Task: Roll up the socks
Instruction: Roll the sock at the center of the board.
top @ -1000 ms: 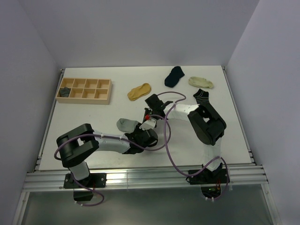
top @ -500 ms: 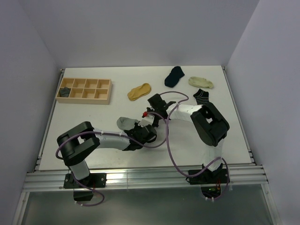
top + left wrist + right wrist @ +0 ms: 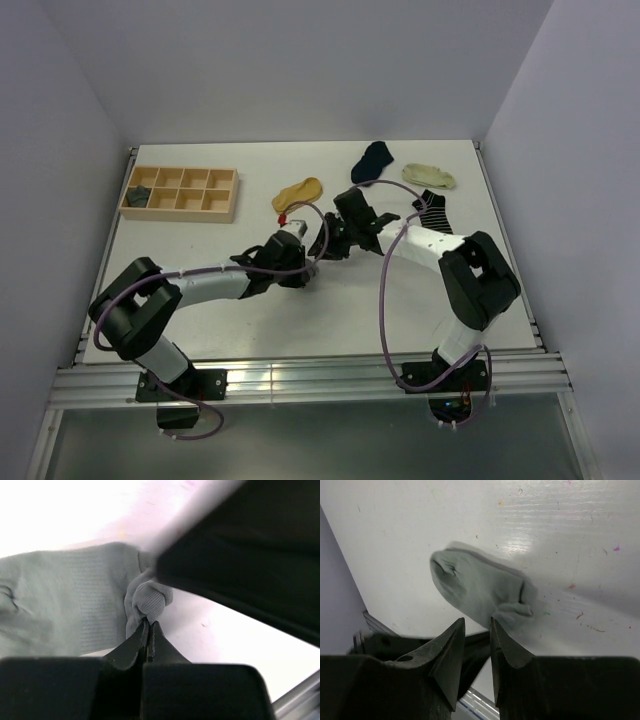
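A light grey sock [image 3: 75, 600] lies flat on the white table. One edge of it is bunched into a small knot, and my left gripper [image 3: 149, 622] is shut on that knot. In the right wrist view the same sock [image 3: 480, 590] lies just beyond my right gripper [image 3: 477, 622], which is open with nothing between its fingers. From above, both grippers meet mid-table, left gripper [image 3: 300, 262] and right gripper [image 3: 328, 240], and the arms hide the sock. A mustard-yellow sock [image 3: 297, 194] lies just behind them.
A navy sock [image 3: 372, 162], a cream sock [image 3: 429, 176] and a black-and-white striped sock [image 3: 432, 207] lie at the back right. A wooden compartment tray [image 3: 180, 212] stands at the back left, with a dark grey sock [image 3: 138, 195] in its near-left compartment.
My left gripper has shut on the sock's edge and stretched away from its base toward the table's middle. My right gripper has opened, let go and drawn back slightly.
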